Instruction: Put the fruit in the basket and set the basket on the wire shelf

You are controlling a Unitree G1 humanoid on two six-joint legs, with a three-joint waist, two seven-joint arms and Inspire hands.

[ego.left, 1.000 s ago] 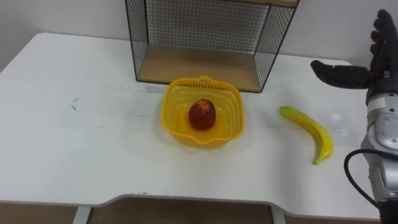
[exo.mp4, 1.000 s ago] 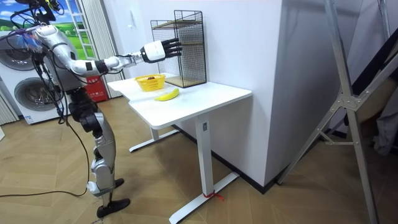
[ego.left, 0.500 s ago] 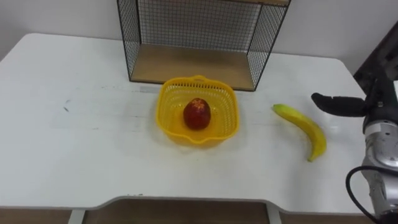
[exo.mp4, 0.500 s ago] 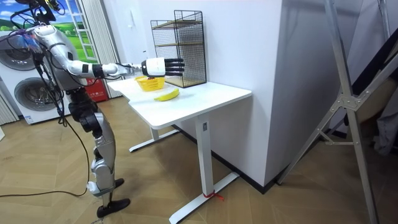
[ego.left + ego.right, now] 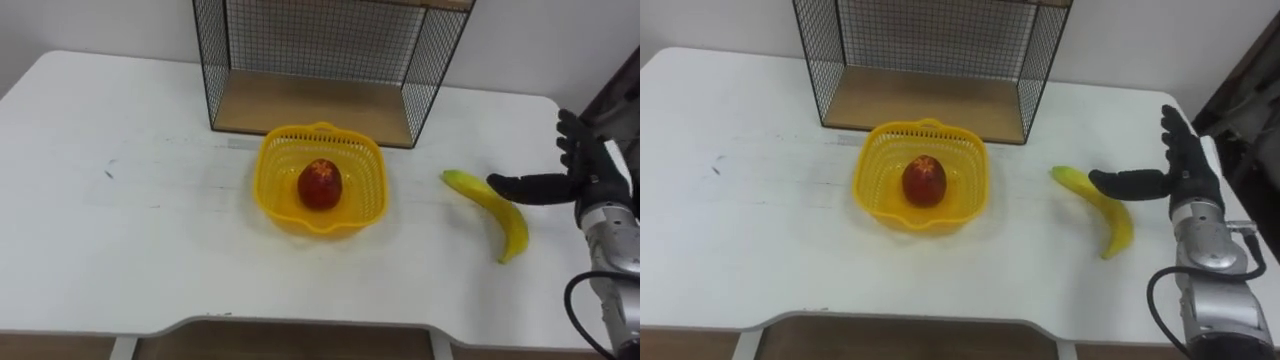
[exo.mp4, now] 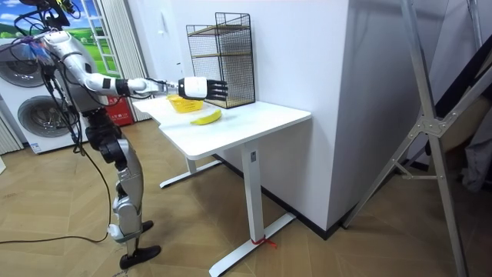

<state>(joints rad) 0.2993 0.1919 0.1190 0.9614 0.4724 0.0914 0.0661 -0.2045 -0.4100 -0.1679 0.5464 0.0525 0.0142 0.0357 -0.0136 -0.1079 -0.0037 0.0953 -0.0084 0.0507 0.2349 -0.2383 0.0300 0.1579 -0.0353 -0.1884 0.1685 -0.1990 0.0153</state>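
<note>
Right robot hand (image 5: 1185, 176), fingers straight, just over banana (image 5: 1118, 228)

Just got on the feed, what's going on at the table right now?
The robot stands at the white table with its right hand open beside the banana, thumb stretched over it, not gripping. The banana lies on the table to the right of the yellow basket, which holds a red fruit and sits in front of the wire shelf.

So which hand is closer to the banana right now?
Right. The right hand is open just right of the banana, thumb pointing over it. It's the one arm stretched over the table, so the left hand is farther off.
</note>
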